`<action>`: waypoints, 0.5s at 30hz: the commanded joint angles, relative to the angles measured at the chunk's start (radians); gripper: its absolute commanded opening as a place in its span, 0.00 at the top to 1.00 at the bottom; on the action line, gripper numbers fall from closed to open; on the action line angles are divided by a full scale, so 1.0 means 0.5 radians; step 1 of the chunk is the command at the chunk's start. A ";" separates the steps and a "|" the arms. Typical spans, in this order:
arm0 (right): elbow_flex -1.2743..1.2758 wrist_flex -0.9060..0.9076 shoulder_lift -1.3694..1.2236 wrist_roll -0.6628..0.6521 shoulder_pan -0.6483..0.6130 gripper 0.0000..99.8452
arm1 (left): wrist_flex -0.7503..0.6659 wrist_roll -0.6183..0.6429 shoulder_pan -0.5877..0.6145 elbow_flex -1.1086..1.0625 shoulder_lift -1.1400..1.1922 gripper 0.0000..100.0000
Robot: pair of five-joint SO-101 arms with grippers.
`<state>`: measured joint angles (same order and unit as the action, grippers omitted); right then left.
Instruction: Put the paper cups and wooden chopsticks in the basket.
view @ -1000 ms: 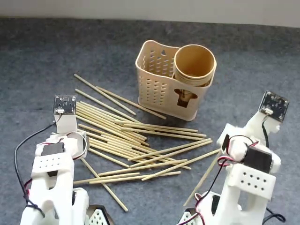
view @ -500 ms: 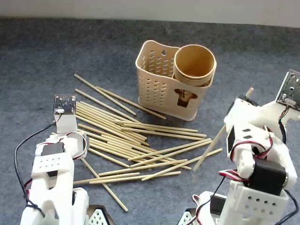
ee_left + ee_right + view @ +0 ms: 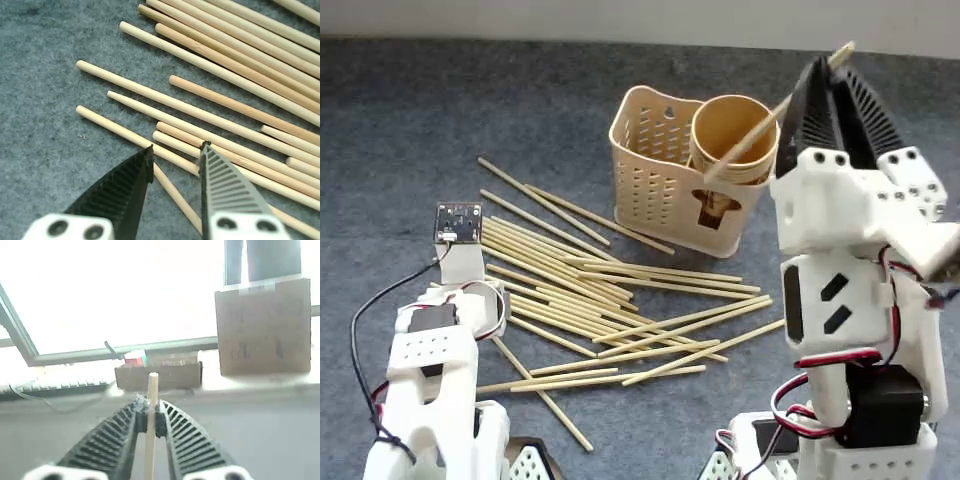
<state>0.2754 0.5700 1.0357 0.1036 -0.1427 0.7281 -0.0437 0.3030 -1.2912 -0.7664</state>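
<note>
A single wooden chopstick [image 3: 752, 136] is gripped by the right pincer [image 3: 828, 68], whose ribbed fingers are closed on it close to 1 end. A short stub is left showing past the fingertips. The long free part slants down and away from the pincer toward the nested paper cups [image 3: 725, 115], which are already seated in 1 compartment of the cream perforated basket [image 3: 650, 190]. Whether the far end touches a cup rim or merely hangs in front of it cannot be told from above. The stick is judged to be light, stiff and smooth-sided. Little force is needed to carry it, but with so much length beyond the hold it may be expected to pivot between the ribs or catch on a rim. A grasp near the end does suit an end-first drop into the empty compartment beside the cups. The left pincer [image 3: 177, 148] is held open low over the loose chopsticks [image 3: 215, 107] spread on the grey mat [image 3: 45, 115]. 1 stick is seen running under the gap between its fingers, and several more lie packed just beyond its fingertips. These round sticks are likely to roll when nudged and are hard to separate where they touch, so an outlying one is best taken across its width. The cups are thin-walled and would crush under a hard squeeze, so they are better left undisturbed.
</note>
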 commanded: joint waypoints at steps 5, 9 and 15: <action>-0.112 -0.790 -0.272 -0.025 -0.051 0.99 | -0.018 -0.009 0.014 0.008 -0.054 0.84; -0.115 -0.876 -0.520 -0.028 -0.158 0.99 | -0.018 -0.009 0.014 0.008 -0.051 0.84; -0.103 -0.876 -0.784 -0.031 -0.219 0.99 | -0.018 -0.009 0.014 0.008 -0.051 0.84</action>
<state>0.2555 0.1603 0.6981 0.1036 -0.2317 0.7281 -0.0437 0.3030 -1.2912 -0.7664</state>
